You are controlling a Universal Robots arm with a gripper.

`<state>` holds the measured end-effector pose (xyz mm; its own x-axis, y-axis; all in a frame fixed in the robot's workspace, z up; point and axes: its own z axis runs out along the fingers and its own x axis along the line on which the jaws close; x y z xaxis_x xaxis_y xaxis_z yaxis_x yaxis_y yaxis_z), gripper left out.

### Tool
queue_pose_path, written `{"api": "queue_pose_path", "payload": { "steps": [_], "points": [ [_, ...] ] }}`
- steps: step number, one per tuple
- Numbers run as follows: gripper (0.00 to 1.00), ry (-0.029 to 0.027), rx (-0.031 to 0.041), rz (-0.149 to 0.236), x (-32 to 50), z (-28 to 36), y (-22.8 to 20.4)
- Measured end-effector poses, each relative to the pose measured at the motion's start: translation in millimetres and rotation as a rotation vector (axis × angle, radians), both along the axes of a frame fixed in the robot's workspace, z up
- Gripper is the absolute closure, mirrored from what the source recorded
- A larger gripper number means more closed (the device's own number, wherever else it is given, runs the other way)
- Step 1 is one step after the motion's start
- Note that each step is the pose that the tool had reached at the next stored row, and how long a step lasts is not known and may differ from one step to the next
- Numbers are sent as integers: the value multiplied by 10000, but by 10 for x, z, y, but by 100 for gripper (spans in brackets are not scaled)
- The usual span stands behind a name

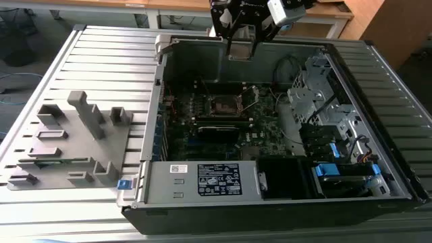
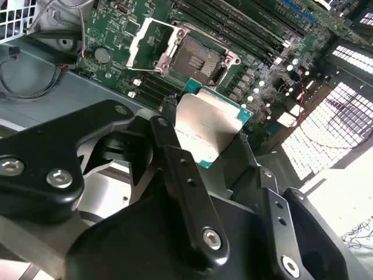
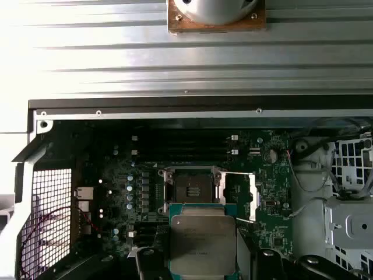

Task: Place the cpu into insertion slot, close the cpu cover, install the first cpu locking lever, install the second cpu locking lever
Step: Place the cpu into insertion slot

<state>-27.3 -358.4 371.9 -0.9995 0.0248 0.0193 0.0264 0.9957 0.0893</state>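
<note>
The hand (image 1: 242, 54) is black. The cpu (image 2: 207, 125) between its fingers has a dull silver-grey top and a green border. Beyond the hand, the motherboard (image 2: 116, 26) is dark green, dotted with small silver parts. The insertion slot (image 2: 198, 58) on it is dark with a pale metal rim; the cpu cover (image 2: 137, 41) is silver-grey. The bench (image 1: 101, 61) is pale grey, ridged in parallel stripes.

The silver-topped, green-edged cpu (image 3: 203, 242) hovers clear of the bare insertion slot (image 3: 191, 188), whose cpu cover (image 3: 252, 197) stands open.
</note>
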Motion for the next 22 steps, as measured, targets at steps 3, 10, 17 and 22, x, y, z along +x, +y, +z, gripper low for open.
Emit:
{"api": "queue_pose_path", "payload": {
  "steps": [3, 10, 17, 22],
  "points": [
    [46, 0, 0, 0, 0, 0, 0],
    [46, 0, 1, 0, 0, -22, 0],
    [46, -1, 1, 0, 0, -34, 0],
    [46, 0, -1, 0, 0, -40, 0]
  ]
}}
